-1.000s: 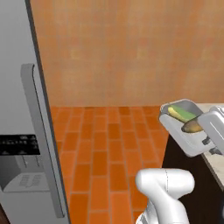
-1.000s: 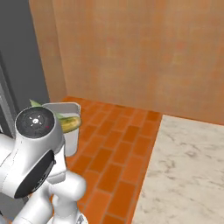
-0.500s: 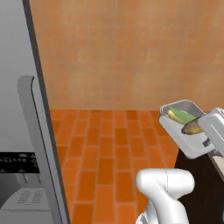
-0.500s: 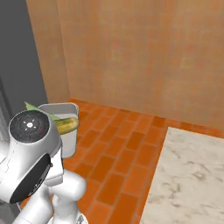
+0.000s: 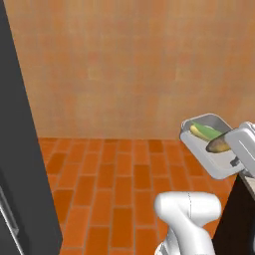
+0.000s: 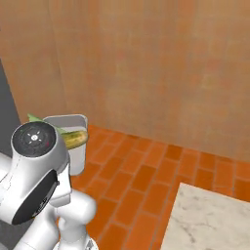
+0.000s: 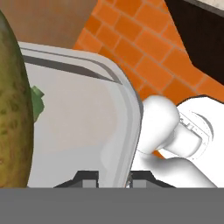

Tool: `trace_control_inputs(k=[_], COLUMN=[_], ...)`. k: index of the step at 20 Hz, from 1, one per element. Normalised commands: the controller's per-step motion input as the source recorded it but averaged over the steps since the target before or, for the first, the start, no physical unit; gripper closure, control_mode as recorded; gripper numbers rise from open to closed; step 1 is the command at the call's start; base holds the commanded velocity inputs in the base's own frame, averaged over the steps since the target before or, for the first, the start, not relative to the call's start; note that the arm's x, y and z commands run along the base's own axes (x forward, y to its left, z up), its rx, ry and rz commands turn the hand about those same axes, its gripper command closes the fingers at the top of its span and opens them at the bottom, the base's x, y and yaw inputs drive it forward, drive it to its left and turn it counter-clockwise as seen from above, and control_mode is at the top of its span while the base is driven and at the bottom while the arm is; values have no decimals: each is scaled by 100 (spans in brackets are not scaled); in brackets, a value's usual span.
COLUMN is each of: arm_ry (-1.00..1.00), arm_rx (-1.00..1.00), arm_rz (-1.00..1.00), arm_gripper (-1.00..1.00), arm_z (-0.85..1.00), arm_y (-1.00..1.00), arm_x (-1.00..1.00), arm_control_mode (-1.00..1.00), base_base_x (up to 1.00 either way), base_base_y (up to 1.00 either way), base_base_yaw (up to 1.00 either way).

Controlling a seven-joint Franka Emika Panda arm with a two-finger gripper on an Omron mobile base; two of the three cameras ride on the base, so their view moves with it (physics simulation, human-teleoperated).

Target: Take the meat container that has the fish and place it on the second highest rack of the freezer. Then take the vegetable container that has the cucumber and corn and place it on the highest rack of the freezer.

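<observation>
Fingers [image 7: 87, 177] nearly closed, pinching rim of veg tray [image 7: 83, 118], cucumber [image 7: 13, 118] and corn [image 5: 201, 132] inside, tray tilted

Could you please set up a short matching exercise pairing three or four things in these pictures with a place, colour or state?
Things:
1. vegetable container
2. cucumber
3. floor
4. gripper

Descriptions:
A. orange brick pattern
B. green, lying inside the tray
C. closed on the tray's rim
D. grey, held up in the air

Pairs: 1-D, 2-B, 3-A, 4-C
</observation>
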Motion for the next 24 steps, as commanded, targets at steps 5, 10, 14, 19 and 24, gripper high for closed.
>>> trace_control_inputs(k=[5,10,14,19,24], arm_ry=[0,0,0,0,0], arm_rx=[0,0,0,0,0], arm_rz=[0,0,0,0,0], arm_gripper=[100,100,100,100,100], arm_z=[0,0,0,0,0], arm_y=[0,0,0,0,0], arm_x=[0,0,0,0,0], arm_control_mode=[100,100,100,100,100], base_base_x=[87,51,55,54,41], base_base_y=[-3,0,0,7,25], base_base_yaw=[34,67,57,60,65])
